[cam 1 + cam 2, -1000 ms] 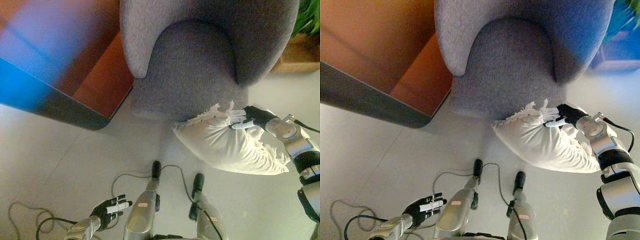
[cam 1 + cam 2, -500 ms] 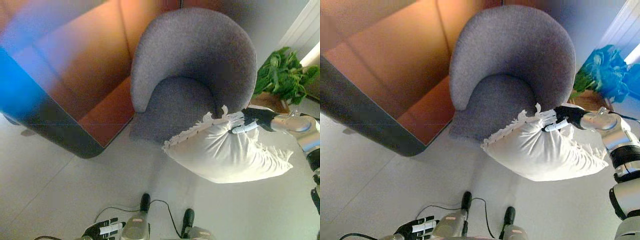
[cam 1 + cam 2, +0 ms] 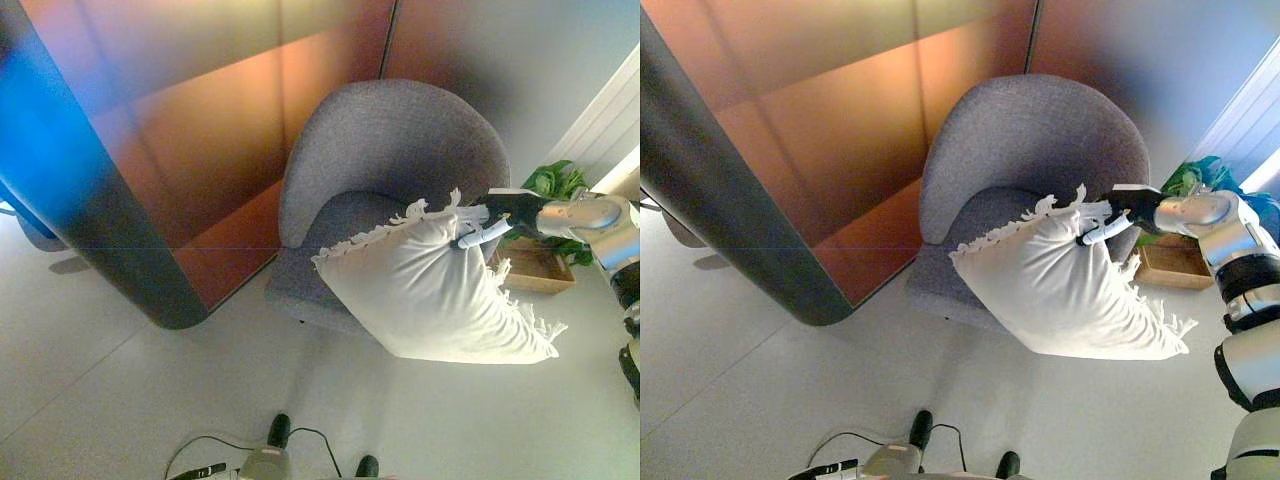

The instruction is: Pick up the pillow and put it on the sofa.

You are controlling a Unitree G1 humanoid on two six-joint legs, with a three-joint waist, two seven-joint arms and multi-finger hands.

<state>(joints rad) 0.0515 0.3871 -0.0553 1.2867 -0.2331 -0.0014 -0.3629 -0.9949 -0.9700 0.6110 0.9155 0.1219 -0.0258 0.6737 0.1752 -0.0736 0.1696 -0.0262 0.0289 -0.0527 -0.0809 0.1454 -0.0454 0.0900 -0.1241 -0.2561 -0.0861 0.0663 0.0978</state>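
A white pillow with a fringed edge hangs in the air in front of the grey round-backed sofa chair. It covers the right part of the seat and hangs tilted, its low corner to the right. My right hand comes in from the right and is shut on the pillow's upper right corner, level with the chair's right arm. Of my left hand only straight fingertips show at the bottom edge, far from the pillow and holding nothing.
An orange-brown panelled wall with a dark rounded corner post stands left of the chair. A green plant in a wooden box sits right of the chair. Pale floor lies in front.
The view has tilted up, showing the whole chair. My right hand has carried the pillow up off the floor to seat height. My left hand has barely moved.
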